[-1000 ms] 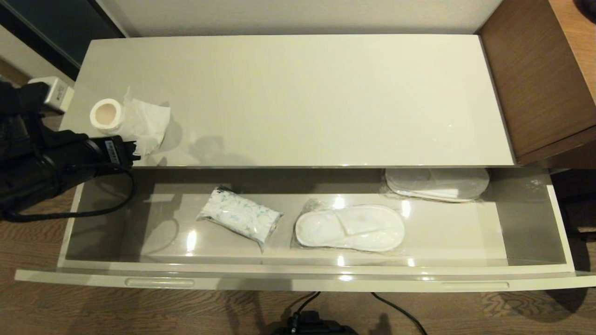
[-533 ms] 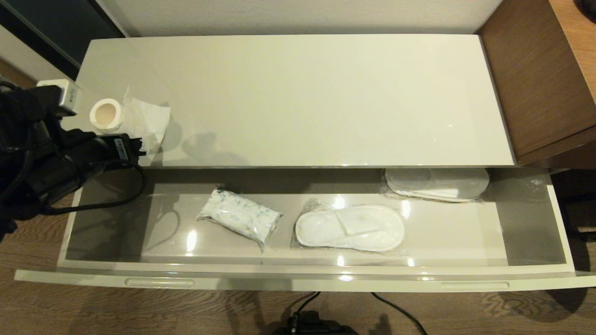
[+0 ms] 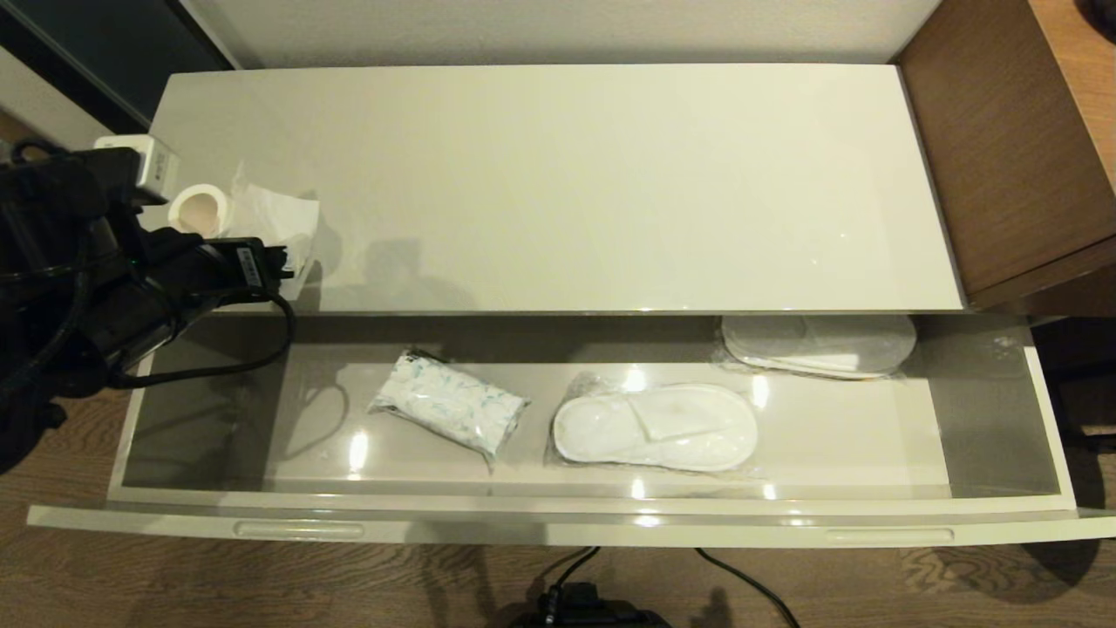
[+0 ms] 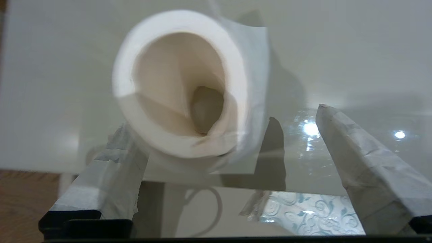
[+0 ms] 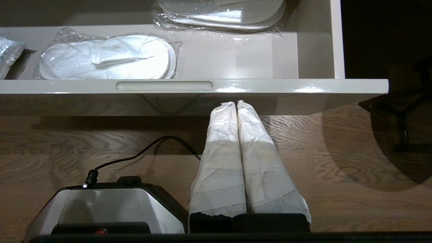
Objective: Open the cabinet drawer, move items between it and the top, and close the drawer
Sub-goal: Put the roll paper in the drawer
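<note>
A: Since a second ago our left arm has swung in toward the roll (image 3: 202,209) and now covers its near side; roll, drawer and packets lie where they did.

B: Left tool (image 4: 233,114): fingers spread wide, nothing gripped. In the wrist view one taped finger (image 4: 111,175) sits just beside the roll (image 4: 179,84), low against it; we cannot tell if it touches. The other finger (image 4: 368,162) stands well clear.

A: The roll stands on its end on the top (image 3: 558,174), at the left end near the front edge, cream core facing us. A loose flap (image 3: 275,227) spreads out on the side away from the arm.

B: The drawer (image 3: 558,523) is pulled fully out. Two slot handles on the front, pale grey floor.

A: Contents: a packet (image 3: 449,406) with green-blue print left of centre, tilted; wrapped slippers (image 3: 656,427) beside it on the right; a second wrapped pair (image 3: 819,344) at the back right, partly under the top's edge.

B: Right tool (image 5: 236,103): fingers pressed together, holding nothing. It hangs low in front of the drawer front (image 5: 236,86), tips just below it, over the wood floor (image 5: 101,141). Not seen from the head.

A: The robot's base (image 5: 101,206) and a black cable (image 5: 141,148) sit beside that tool. Brown furniture (image 3: 1003,148) stands at the right end of the top.
</note>
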You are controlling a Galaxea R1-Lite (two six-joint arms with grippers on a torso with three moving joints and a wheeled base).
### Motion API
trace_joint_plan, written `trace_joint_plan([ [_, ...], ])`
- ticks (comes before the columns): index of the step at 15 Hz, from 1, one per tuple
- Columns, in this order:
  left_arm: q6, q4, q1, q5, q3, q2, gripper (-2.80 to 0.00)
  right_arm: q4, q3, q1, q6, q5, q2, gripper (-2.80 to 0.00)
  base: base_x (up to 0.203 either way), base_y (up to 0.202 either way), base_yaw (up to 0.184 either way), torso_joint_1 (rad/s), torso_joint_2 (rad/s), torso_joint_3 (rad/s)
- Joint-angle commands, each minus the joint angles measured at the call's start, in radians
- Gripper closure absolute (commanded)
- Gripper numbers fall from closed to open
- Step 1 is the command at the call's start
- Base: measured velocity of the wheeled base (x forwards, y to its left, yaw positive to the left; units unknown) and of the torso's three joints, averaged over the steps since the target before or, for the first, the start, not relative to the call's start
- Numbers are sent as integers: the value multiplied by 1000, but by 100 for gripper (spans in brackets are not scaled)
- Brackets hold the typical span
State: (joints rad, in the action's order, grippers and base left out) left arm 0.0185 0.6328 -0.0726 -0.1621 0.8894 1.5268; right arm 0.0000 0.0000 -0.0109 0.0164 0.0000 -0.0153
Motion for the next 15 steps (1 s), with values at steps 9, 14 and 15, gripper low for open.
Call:
trace_joint_plan([
  [9, 58, 22, -7, -54, 20, 6, -280, 0, 2, 0, 1, 0, -2, 0, 0, 0, 0, 0, 0, 0],
  [14, 58, 22, -6, -62, 19, 20, -280, 0, 1, 0, 1, 0, -2, 0, 0, 0, 0, 0, 0, 0],
  [15, 57, 24, -6, -76, 22, 24, 0, 0, 2, 0, 1, 0, -2, 0, 0, 0, 0, 0, 0, 0],
])
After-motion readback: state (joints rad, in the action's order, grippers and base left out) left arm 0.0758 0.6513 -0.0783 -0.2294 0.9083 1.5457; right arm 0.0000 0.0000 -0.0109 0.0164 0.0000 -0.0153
